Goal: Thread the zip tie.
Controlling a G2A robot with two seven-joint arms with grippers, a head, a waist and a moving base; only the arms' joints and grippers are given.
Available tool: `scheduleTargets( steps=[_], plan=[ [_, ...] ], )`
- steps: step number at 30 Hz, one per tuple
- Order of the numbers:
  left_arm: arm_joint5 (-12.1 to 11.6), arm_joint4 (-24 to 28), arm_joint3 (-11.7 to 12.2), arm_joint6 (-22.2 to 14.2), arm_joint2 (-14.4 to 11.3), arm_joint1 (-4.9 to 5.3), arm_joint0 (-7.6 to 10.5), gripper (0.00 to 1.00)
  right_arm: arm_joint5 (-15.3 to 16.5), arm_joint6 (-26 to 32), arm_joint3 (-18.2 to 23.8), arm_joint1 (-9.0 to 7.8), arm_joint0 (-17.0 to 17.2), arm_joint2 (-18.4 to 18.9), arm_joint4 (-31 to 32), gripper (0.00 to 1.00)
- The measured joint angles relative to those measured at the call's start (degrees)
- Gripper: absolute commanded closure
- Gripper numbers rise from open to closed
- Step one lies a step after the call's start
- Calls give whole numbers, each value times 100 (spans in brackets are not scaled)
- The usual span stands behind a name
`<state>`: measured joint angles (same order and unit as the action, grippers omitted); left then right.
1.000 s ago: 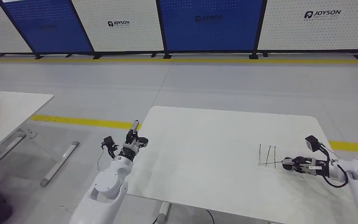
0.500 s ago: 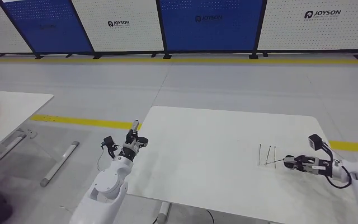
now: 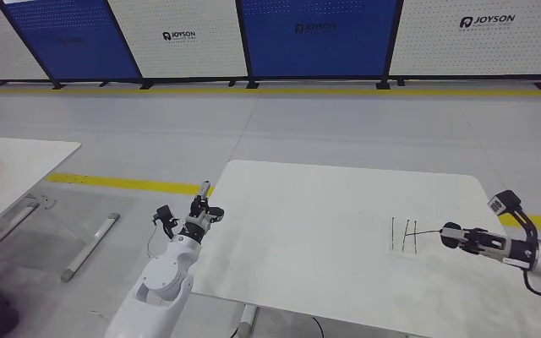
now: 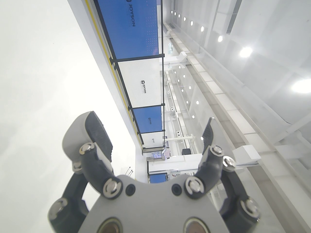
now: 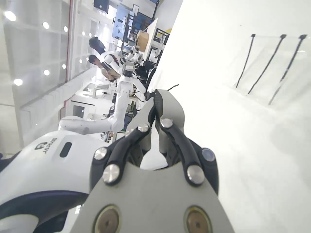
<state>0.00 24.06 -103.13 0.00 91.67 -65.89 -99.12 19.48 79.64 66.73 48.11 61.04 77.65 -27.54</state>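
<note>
Right gripper (image 5: 154, 95) clamped on a zip tie (image 5: 173, 87); left gripper (image 4: 150, 128) spread, empty.
Right wrist view: three spare ties (image 5: 265, 65) on a clear sheet (image 5: 272, 73); top view: left gripper at the table (image 3: 321, 237) edge.

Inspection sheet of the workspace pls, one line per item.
surface: white table, bare apart from the tie area near the right arm.
job's things: three zip ties lie side by side on a clear sheet; a fourth zip tie sticks out of the right claw's tip.
clutter: nothing seen.
grippers: right claw is shut on the fourth zip tie, beside the sheet; left claw is open and holds nothing, at the table's opposite edge.
cables: pale cable at the left arm's wrist.
surroundings: blue and white panels, yellow floor line, second white table.
</note>
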Motion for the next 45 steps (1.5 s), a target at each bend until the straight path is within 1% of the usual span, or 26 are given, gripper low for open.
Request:
scheduleTargets(
  steps=[3,10,13,15,21,24,26,36,39,42,45],
  plan=[
    [0,0,0,0,0,0,0,0,0,0,-111,6,-20,-8,1,100],
    [0,0,0,0,0,0,0,0,0,-3,-109,7,-18,-10,0,100],
    [0,0,0,0,0,0,0,0,-3,-184,134,40,40,-111,4,100],
    [0,0,0,0,0,0,0,0,-17,-302,303,85,-7,-200,-202,100],
    [0,0,0,0,0,0,0,0,-120,-544,632,237,-401,-632,-402,100],
    [0,0,0,0,0,0,0,0,-162,-703,558,355,-662,-950,-557,100],
    [0,0,0,0,0,0,0,0,-179,-730,502,389,-746,-1063,-585,100],
    [0,0,0,0,0,0,0,0,-178,-725,505,386,-737,-1047,-580,100],
    [0,0,0,0,0,0,0,0,-198,-879,516,413,-617,-1069,-771,100],
    [0,0,0,0,0,0,0,0,-83,-1000,297,522,-582,-1278,-1157,100],
    [0,0,0,0,0,0,0,0,8,-1170,31,703,-762,-1654,-1299,100]
  ],
)
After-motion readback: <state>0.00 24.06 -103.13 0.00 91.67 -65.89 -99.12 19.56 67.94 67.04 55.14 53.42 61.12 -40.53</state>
